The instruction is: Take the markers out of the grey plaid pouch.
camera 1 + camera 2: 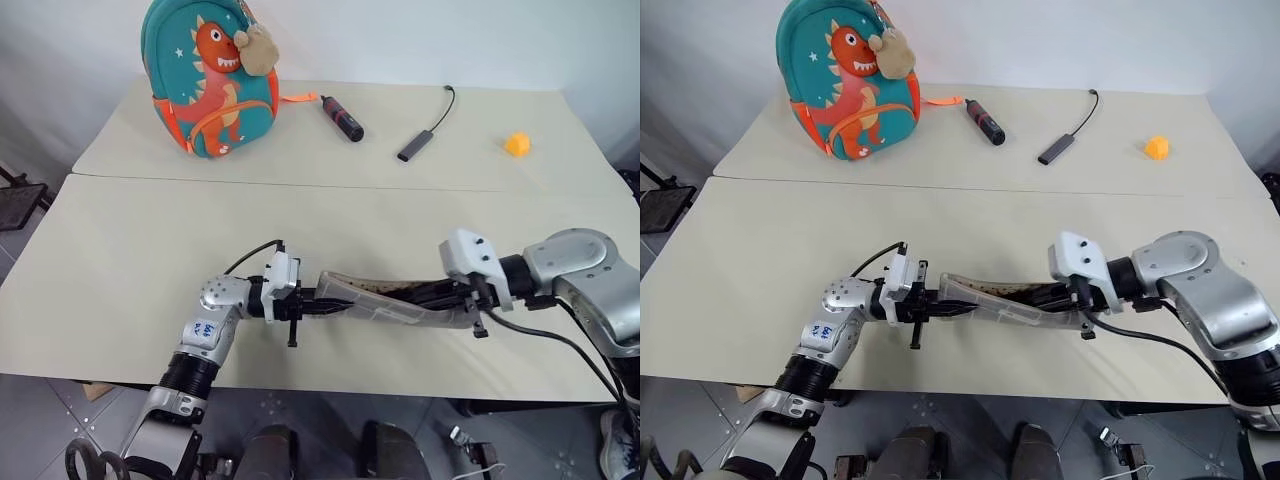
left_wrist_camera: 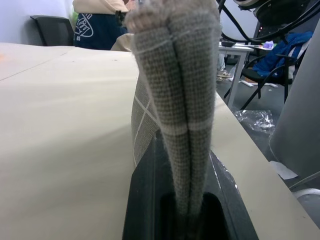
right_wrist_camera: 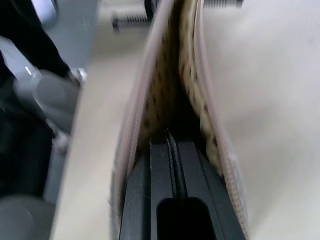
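Beige desk [image 1: 120, 250], near edge: the grey plaid pouch [image 1: 385, 303] hangs slack between both arms. Left end effector [image 1: 300, 305] is clamped on its left end; right end effector [image 1: 462, 300] sits pinched together inside the open mouth, dotted lining around it. Soft, light fabric sags, so grip the ends. Markers are hidden. No legible writing.

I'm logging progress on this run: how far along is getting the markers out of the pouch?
Done: the grey plaid pouch is lifted off the table and its mouth is open, the dotted lining showing. In hand: the left claw is shut on one end, and the right claw is shut, reaching inside the opening. Left: no marker is out on the table yet, so both remain to be removed.
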`<state>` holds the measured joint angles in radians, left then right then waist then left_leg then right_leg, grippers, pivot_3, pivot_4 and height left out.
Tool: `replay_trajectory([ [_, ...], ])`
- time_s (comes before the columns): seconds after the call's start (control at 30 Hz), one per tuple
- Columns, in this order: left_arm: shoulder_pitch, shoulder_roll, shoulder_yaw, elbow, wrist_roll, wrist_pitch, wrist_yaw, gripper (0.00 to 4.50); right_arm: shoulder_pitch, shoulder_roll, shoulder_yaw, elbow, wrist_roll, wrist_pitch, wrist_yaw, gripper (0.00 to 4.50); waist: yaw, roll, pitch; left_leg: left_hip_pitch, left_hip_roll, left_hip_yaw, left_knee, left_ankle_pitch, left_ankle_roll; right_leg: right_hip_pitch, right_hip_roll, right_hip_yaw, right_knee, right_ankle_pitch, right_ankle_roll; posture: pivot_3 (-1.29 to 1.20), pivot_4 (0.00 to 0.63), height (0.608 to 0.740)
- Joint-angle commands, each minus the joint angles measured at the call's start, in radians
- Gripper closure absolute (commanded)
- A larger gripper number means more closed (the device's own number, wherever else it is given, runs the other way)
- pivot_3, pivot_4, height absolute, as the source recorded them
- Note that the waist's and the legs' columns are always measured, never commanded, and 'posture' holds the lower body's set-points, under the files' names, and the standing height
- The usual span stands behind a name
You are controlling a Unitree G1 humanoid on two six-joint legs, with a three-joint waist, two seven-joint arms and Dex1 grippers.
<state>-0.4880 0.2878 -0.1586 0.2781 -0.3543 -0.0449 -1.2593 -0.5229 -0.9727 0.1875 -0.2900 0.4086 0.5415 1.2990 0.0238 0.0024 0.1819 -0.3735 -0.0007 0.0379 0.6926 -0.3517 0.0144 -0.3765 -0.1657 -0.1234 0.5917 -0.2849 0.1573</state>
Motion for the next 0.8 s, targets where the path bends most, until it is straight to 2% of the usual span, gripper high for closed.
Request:
replay_trajectory([
  [0.03, 0.015, 0.004, -0.001, -0.025, 0.011, -0.017, 0.011, 4.5, -0.022, 0.006, 0.031, -0.065, -0.045, 0.075, -0.062, 4.46, 0.0, 0.0, 0.0, 0.0, 0.0, 0.0, 0.0, 0.0, 0.0, 0.0, 0.0, 0.0, 0.0, 0.0, 0.0, 0.0, 0.15, 0.74],
  [0.07, 0.016, 0.004, -0.003, -0.027, 0.016, -0.023, 0.014, 4.5, -0.029, 0.013, 0.038, -0.077, -0.058, 0.081, -0.079, 4.46, 0.0, 0.0, 0.0, 0.0, 0.0, 0.0, 0.0, 0.0, 0.0, 0.0, 0.0, 0.0, 0.0, 0.0, 0.0, 0.0, 0.15, 0.74],
  [0.1, 0.017, 0.004, -0.004, -0.03, 0.018, -0.025, 0.016, 4.5, -0.036, 0.01, 0.047, -0.089, -0.072, 0.092, -0.089, 4.09, 0.0, 0.0, 0.0, 0.0, 0.0, 0.0, 0.001, 0.0, 0.0, 0.0, 0.0, 0.0, 0.0, 0.0, 0.0, 0.0, 0.15, 0.74],
  [0.13, 0.019, 0.004, -0.006, -0.035, 0.019, -0.026, 0.017, 4.5, -0.044, -0.004, 0.064, -0.105, -0.085, 0.092, -0.073, 3.94, 0.0, 0.0, 0.0, 0.0, 0.0, 0.0, 0.001, 0.0, 0.0, 0.0, 0.0, 0.0, 0.0, 0.0, 0.0, 0.0, 0.15, 0.74],
  [0.3, 0.05, -0.002, -0.009, -0.088, 0.011, -0.021, 0.041, 4.5, -0.079, 0.02, 0.119, -0.13, -0.198, 0.039, -0.132, 2.36, -0.001, 0.0, 0.0, 0.0, 0.0, 0.0, 0.001, 0.0, 0.0, 0.0, 0.0, 0.0, 0.0, 0.0, 0.0, 0.0, 0.15, 0.74],
  [0.57, 0.081, -0.001, -0.031, -0.126, 0.025, -0.031, 0.062, 4.5, -0.063, -0.015, 0.229, -0.152, -0.329, 0.058, -0.108, 2.36, -0.001, 0.0, 0.0, 0.0, 0.0, 0.0, 0.001, 0.0, 0.0, 0.0, 0.0, 0.0, 0.0, 0.0, 0.0, 0.0, 0.15, 0.74],
  [0.8, 0.089, 0.003, -0.03, -0.128, 0.019, -0.011, 0.072, 4.5, -0.085, 0.015, 0.295, -0.073, -0.496, -0.047, -0.154, 2.36, -0.002, 0.0, 0.0, 0.0, 0.0, 0.0, 0.001, 0.0, 0.0, 0.0, 0.0, 0.001, 0.001, 0.0, 0.0, 0.0, 0.15, 0.74],
])
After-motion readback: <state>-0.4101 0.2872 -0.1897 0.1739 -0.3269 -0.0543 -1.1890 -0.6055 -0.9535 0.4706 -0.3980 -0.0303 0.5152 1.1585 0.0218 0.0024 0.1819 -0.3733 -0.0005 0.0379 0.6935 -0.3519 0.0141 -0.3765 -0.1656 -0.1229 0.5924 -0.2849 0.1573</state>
